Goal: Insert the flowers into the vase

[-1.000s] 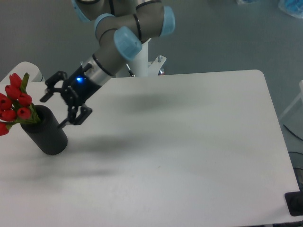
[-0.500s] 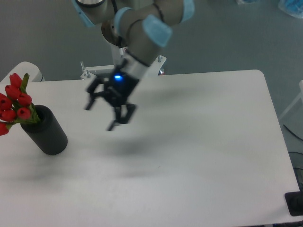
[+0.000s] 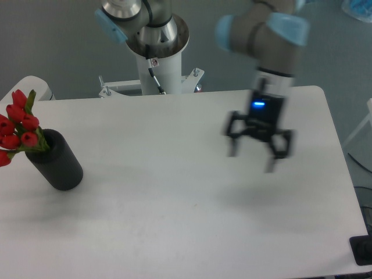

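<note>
Camera view from above takes in a white table (image 3: pixel 192 221) with rounded corners, filling most of what I can see, with grey floor beyond its far edge. Behind that far edge stands the arm's white base column (image 3: pixel 158 58), bolted to a metal bracket, with a grey and pale blue joint on top of it. The arm (image 3: pixel 273 40) reaches out over the right half of the table, its grey links and pale blue caps a little blurred. At its end the gripper (image 3: pixel 253 157) hangs above the surface toward the right edge, pointing down, a small blue light glowing on its wrist. Its two dark fingers (image 3: pixel 232 142) are spread wide apart with nothing between them. A faint shadow lies on the table beneath it.

Near the left edge, well apart from the gripper, stands the vase (image 3: pixel 55 161), a matte black cylinder leaning slightly as I see it, resting on the surface. The flowers (image 3: pixel 18 131) sit in its top, their red buds bunched together and spilling out to the left past the rim, with a green leaf poking up among them. At the near right corner a small dark object (image 3: pixel 363 251) is cut off by the picture's edge; I cannot tell what it is.
</note>
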Controlling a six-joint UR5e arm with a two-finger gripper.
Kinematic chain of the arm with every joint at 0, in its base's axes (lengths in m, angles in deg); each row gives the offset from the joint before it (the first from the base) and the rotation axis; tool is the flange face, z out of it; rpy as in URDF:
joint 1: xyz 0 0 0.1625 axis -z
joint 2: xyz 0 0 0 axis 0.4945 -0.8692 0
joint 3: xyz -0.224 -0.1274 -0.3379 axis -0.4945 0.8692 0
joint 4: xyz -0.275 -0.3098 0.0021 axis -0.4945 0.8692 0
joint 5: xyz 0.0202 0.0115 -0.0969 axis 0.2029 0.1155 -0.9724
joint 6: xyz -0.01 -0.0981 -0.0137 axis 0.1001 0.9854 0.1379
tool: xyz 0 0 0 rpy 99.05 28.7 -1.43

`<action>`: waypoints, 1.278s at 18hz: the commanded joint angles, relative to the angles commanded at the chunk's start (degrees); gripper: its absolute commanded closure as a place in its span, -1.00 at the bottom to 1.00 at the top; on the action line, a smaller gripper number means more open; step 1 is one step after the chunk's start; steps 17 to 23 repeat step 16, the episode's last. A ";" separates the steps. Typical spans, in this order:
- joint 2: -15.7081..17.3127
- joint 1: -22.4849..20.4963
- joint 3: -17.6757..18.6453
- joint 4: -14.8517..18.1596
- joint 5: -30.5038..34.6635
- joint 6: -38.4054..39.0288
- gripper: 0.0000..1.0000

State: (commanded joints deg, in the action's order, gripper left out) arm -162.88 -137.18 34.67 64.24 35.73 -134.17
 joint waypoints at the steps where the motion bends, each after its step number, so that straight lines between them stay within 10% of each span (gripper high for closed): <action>1: -0.26 0.00 -1.76 1.68 5.62 -2.11 -1.00; 10: 4.21 -5.80 -16.27 29.37 20.60 -19.08 -1.00; 23: 5.80 -5.10 -15.58 29.03 20.88 -18.92 -1.00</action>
